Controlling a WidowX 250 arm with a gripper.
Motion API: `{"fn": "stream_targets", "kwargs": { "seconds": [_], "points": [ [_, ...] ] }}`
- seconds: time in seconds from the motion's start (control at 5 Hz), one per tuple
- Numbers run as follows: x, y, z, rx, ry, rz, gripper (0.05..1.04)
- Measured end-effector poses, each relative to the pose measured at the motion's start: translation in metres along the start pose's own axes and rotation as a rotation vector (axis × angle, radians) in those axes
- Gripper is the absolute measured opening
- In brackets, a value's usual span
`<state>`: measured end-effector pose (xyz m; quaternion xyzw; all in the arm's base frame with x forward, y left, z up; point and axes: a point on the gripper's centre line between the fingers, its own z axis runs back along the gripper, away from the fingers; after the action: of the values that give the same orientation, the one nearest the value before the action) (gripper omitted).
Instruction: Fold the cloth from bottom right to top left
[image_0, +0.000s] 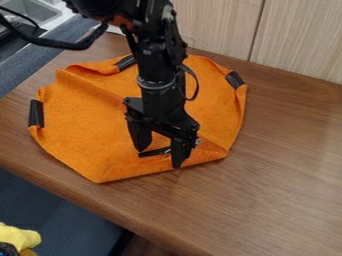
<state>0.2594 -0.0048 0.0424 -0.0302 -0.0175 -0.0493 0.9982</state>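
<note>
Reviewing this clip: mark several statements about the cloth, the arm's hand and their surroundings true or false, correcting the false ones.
1. The orange cloth lies on the wooden table. True.
2. The hand is at the cloth's upper left edge. False: it is over the lower part of the cloth, near the edge closest to the camera.
3. The hand's fingers stand apart. True.
4. The cloth is folded into a small, compact bundle. False: most of it is spread out.
5. Something yellow shows at the picture's lower left. True.
6. The strip on the cloth's right edge is white. False: that strip is black.
</note>
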Motion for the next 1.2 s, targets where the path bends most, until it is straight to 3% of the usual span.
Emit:
{"fn": "stream_targets", "kwargs": {
  "seconds": [0.4, 0.8, 1.0, 1.2],
  "points": [
    [-0.0020, 0.0080, -0.0005, 0.015, 0.003, 0.025, 0.945],
    [-0.0038, 0.0082, -0.0058, 0.014, 0.013, 0.029, 0.361],
    [-0.0035, 0.0053, -0.0063, 0.015, 0.013, 0.021, 0.160],
    [-0.0036, 0.0023, -0.0064, 0.016, 0.013, 0.013, 0.072]
  ]
}}
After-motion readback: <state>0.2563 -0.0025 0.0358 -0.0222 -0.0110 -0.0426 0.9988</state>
